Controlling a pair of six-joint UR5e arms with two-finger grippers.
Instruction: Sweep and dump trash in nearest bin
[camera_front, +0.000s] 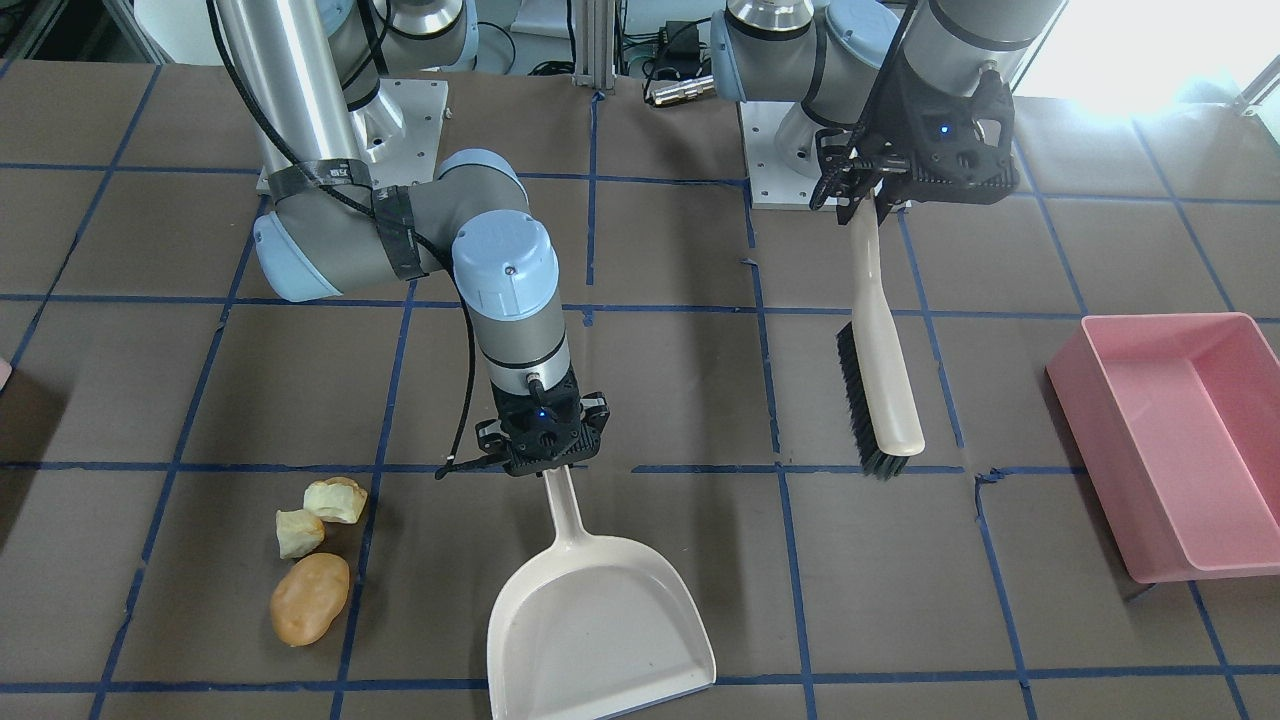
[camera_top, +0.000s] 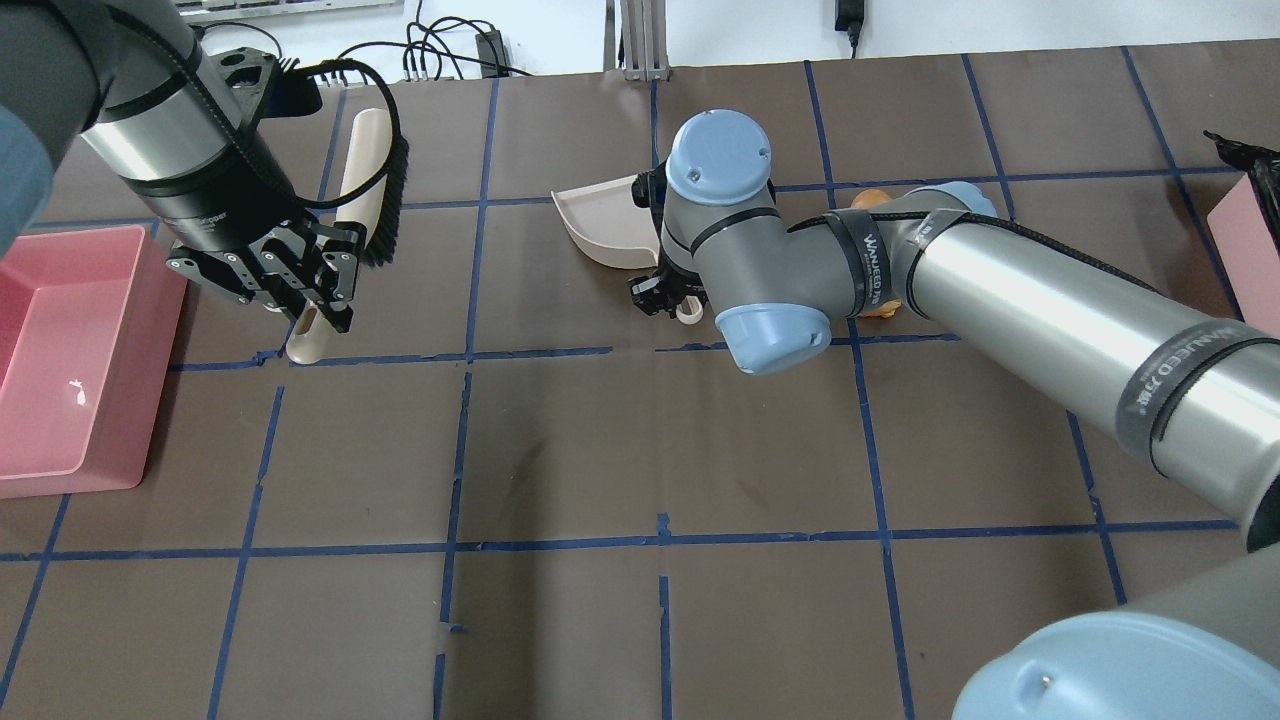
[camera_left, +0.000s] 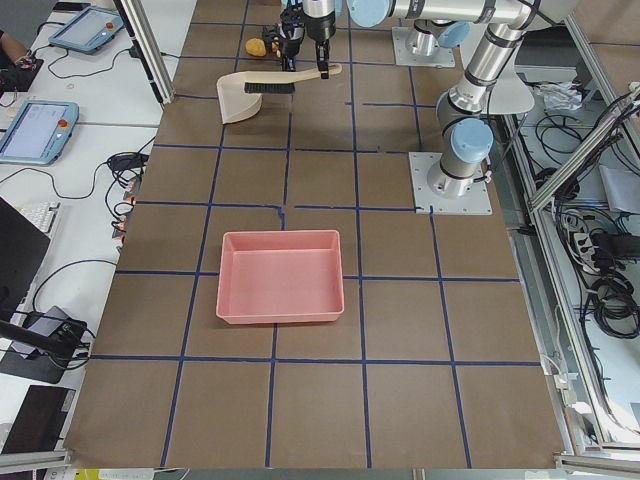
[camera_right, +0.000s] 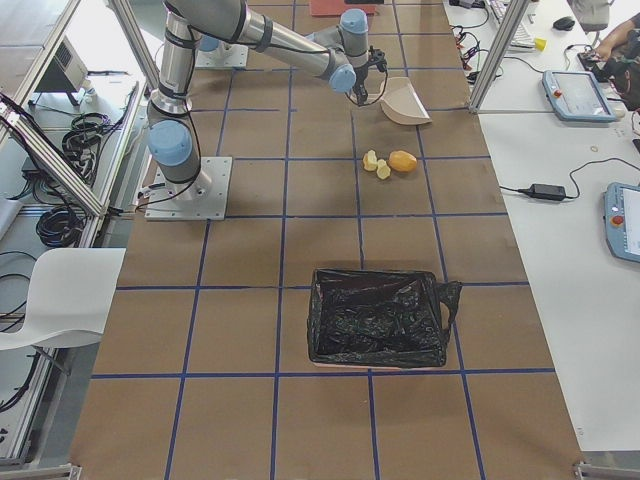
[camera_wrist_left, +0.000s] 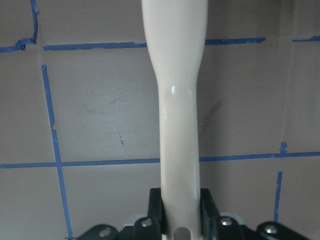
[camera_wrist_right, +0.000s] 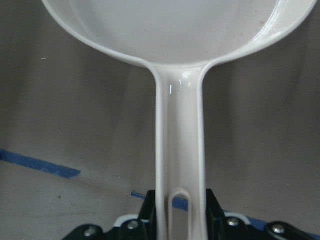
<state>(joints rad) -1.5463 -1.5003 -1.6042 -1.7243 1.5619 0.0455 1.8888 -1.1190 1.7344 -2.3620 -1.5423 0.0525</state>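
Note:
My left gripper (camera_front: 868, 192) is shut on the handle of a cream brush with black bristles (camera_front: 885, 370); the brush also shows in the overhead view (camera_top: 365, 180) and the left wrist view (camera_wrist_left: 177, 100). My right gripper (camera_front: 548, 462) is shut on the handle of a cream dustpan (camera_front: 600, 620), which is empty in the right wrist view (camera_wrist_right: 170, 25). The trash is an orange potato-like lump (camera_front: 310, 598) and two pale chunks (camera_front: 300, 532) on the table beside the pan. The bin shows only as a pale pink corner (camera_front: 3, 373), beyond the trash.
A large pink rectangular tub (camera_front: 1100, 450) stands on the brush's side of the table. In the overhead view a pink corner (camera_top: 1248, 255) with black bag plastic sits at the right edge. The exterior right view shows a black-bag-lined container (camera_right: 378, 318). Arm bases stand at the back.

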